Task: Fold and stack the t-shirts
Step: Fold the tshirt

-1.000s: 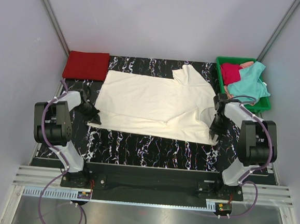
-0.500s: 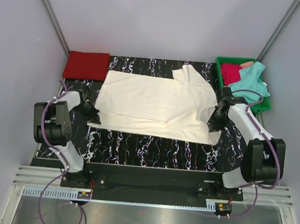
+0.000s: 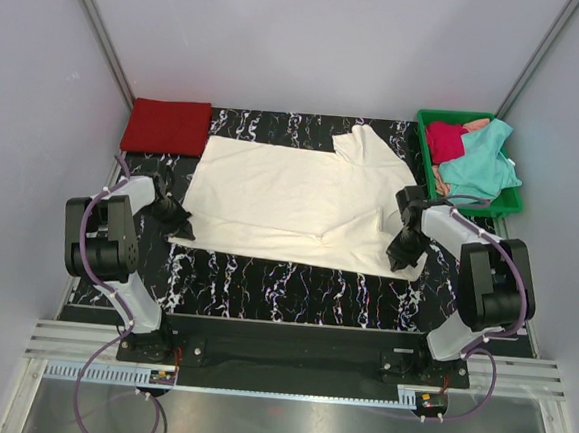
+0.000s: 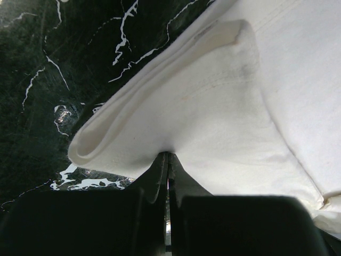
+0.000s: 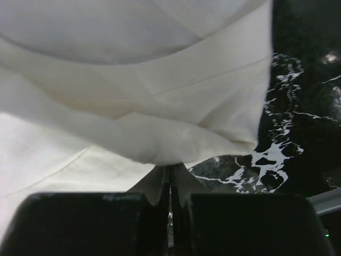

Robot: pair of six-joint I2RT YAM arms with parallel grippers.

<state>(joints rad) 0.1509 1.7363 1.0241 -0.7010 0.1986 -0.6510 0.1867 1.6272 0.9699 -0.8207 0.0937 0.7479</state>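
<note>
Shifting slightly toward 8 o'clock since a moment ago with the right claw [image 3: 404, 254], clenched on the 4 o'clock hem of the cream-white t-shirt [image 3: 291, 192] lying spread across the tabletop [image 3: 265, 275]; pinching its 8 o'clock corner with the left claw [image 3: 181, 226], likewise clamped tight; red t-shirt [image 3: 167, 127] sitting folded at 10 o'clock.

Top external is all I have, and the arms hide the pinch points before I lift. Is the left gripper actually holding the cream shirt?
Observer: Yes. In the left wrist view the left gripper is shut on a doubled edge of the cream-white shirt.
Operator: And the right one?
Observer: The right gripper is shut on a bunched fold of it, with dark marbled table showing right of the cloth.
</note>
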